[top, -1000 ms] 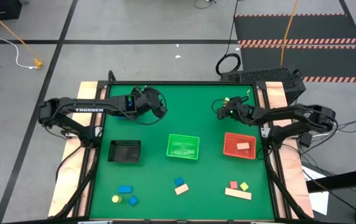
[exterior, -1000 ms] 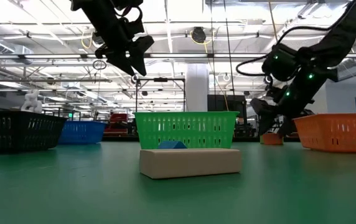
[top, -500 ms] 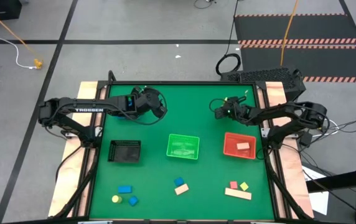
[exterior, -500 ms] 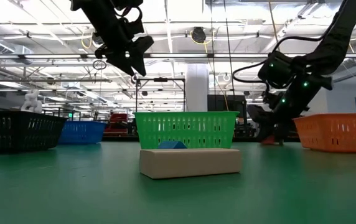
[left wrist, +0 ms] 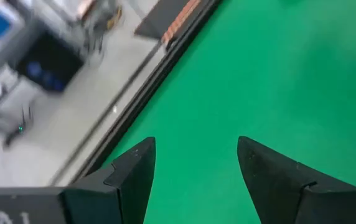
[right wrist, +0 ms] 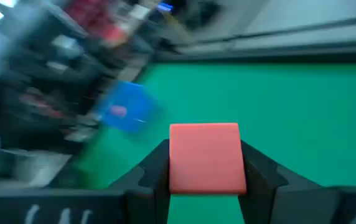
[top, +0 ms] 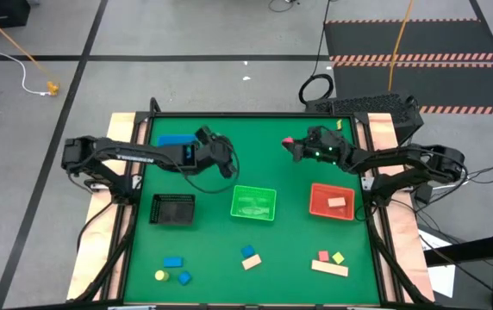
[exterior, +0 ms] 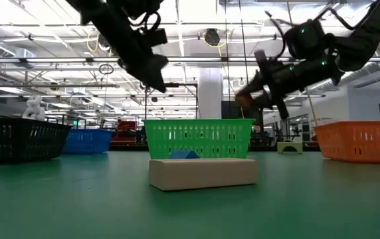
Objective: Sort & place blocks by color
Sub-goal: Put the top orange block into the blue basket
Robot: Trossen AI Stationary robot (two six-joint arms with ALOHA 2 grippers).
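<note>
Right claw gripping a red block above the table's far side

In the high view, loose blocks are lying along the lower edge of the green table [top: 298, 232]: a blue block [top: 172, 262] lower left, a tan bar [top: 329, 269] lower right. Mid-frame, the green bin [top: 254, 203] is sitting between the black bin [top: 173, 209] and the red bin [top: 332, 201]. Farther up, the left claw [top: 227, 164] is hanging wide and empty, while the right claw [right wrist: 206, 180] is clamping a red block [right wrist: 206, 158] near the upper centre, off the table.

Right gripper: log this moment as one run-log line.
right gripper: shut on red block, raised above table | left gripper: open, empty, above green mat | red bin: one tan block inside
</note>
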